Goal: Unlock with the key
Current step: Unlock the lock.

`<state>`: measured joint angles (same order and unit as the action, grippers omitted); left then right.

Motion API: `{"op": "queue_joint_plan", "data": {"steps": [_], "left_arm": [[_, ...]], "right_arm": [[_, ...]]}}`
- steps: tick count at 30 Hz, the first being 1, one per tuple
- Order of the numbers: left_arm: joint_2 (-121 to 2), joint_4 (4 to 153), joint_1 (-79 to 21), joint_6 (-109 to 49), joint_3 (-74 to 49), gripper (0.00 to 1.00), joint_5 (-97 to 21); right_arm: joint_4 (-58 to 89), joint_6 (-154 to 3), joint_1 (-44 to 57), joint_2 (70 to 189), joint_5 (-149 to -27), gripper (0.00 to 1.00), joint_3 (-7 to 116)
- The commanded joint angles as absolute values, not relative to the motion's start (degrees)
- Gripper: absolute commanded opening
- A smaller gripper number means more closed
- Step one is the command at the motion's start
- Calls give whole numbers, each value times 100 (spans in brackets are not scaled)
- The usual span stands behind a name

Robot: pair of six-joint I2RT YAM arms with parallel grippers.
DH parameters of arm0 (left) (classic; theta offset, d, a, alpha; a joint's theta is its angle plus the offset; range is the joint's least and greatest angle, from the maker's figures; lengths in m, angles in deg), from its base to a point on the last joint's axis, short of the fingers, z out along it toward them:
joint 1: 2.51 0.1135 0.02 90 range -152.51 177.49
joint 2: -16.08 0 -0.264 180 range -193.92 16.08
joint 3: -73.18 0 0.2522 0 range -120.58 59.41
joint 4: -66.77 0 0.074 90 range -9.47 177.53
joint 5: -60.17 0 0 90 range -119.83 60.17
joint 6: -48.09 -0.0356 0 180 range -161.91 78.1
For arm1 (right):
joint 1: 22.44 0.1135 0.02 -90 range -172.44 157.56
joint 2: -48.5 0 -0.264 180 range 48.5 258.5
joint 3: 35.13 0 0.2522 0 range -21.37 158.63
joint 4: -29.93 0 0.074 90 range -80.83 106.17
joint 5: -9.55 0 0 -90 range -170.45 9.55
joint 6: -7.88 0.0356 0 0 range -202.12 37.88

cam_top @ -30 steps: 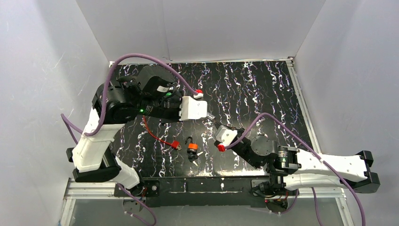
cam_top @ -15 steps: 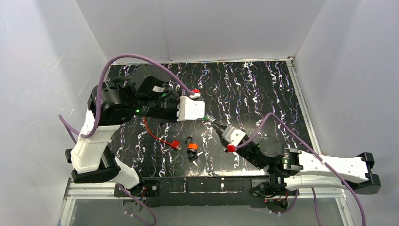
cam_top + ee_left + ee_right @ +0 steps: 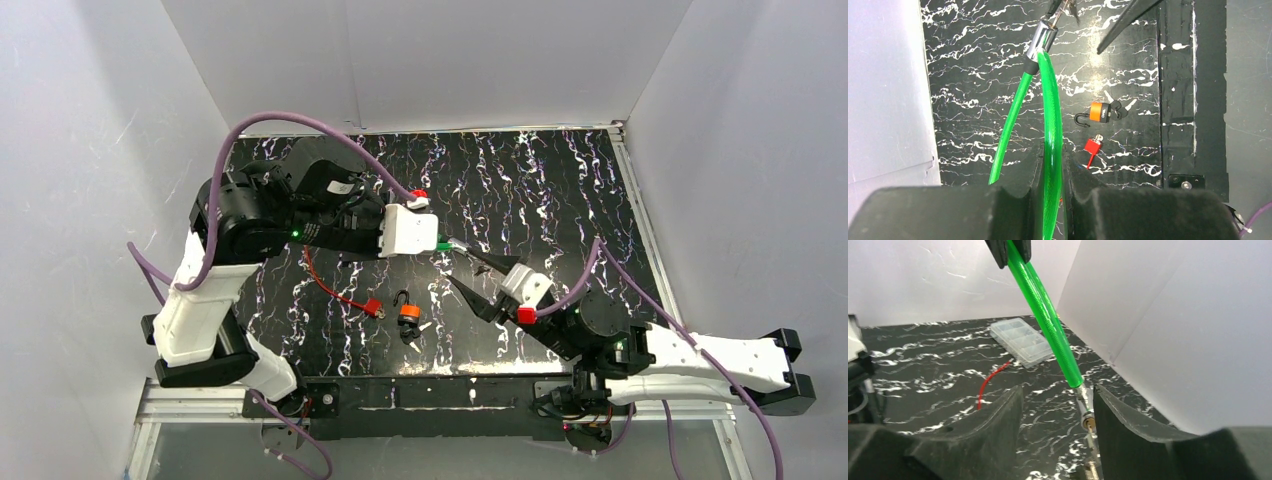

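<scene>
A small orange padlock (image 3: 408, 313) lies near the table's front edge with its shackle open. Black-headed keys (image 3: 1118, 107) touch it, and a red cable end (image 3: 372, 308) sits just to its left. Farther in, the right gripper (image 3: 460, 266) gapes wide and empty, flanking the metal tip (image 3: 1083, 407) of a green plastic-coated cable (image 3: 1052, 110). The left gripper (image 3: 441, 243) pinches that cable tight.

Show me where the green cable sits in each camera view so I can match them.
Top external: green cable, a short stub beyond the left gripper, centre.
Left wrist: green cable, centre, rising from bottom to top.
Right wrist: green cable, slanting down from top centre.
Shared landmark: red cable.
</scene>
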<state>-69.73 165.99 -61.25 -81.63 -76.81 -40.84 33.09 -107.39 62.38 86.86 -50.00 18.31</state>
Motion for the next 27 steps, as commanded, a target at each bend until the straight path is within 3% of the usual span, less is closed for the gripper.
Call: {"op": "queue_joint_plan", "data": {"steps": [1, 16, 27], "left_arm": [[-6947, 17297, -6153, -8232, -7874, 0, -4072], [-6829, 17239, -6149, -8318, -7667, 0, -3893], [-6642, 16934, -6152, -8456, -7529, 0, -4453]], "right_arm": [[3619, -10694, 6230, 8653, -5111, 72, 2118], [1769, -10827, 6230, 8045, -5510, 82, 3477], [914, -11672, 6182, 9641, -5893, 75, 4273]]}}
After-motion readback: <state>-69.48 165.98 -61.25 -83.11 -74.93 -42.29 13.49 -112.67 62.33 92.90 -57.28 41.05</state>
